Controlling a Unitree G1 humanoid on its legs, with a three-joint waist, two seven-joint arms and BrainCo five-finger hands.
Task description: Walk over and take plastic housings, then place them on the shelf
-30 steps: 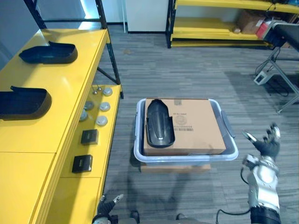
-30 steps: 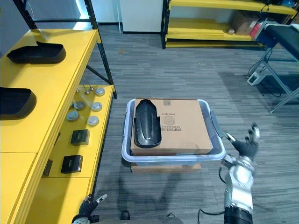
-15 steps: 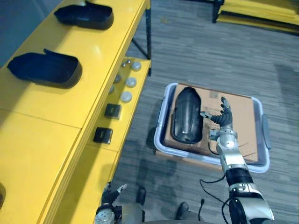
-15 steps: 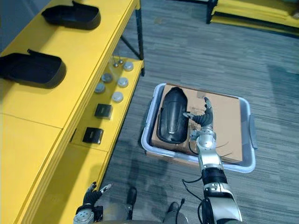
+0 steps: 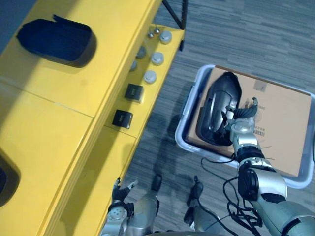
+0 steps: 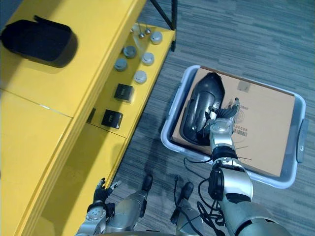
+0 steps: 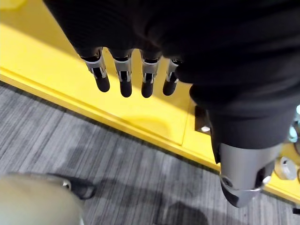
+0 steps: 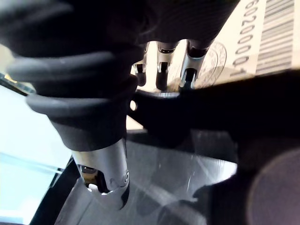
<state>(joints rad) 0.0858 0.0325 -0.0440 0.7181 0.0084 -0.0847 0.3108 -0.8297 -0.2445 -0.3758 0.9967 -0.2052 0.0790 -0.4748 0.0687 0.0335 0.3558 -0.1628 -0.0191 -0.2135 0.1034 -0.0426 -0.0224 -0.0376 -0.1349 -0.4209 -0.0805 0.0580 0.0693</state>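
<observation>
Bright, even overhead light. The yellow shelf (image 7: 140, 124) carries a faint sheen. Soft shadow lies on the floor (image 5: 162, 142) at the bin's (image 5: 189, 105) 8 o'clock. Streaky glare crosses the glossy housing (image 8: 187, 159).

We see print on the cardboard box (image 5: 280, 132): a barcode label (image 8: 276, 28) with a row of digits beside it (cut off at the edge, so no whole number reads) and a round stamp (image 8: 214, 63), its lettering illegible.
</observation>
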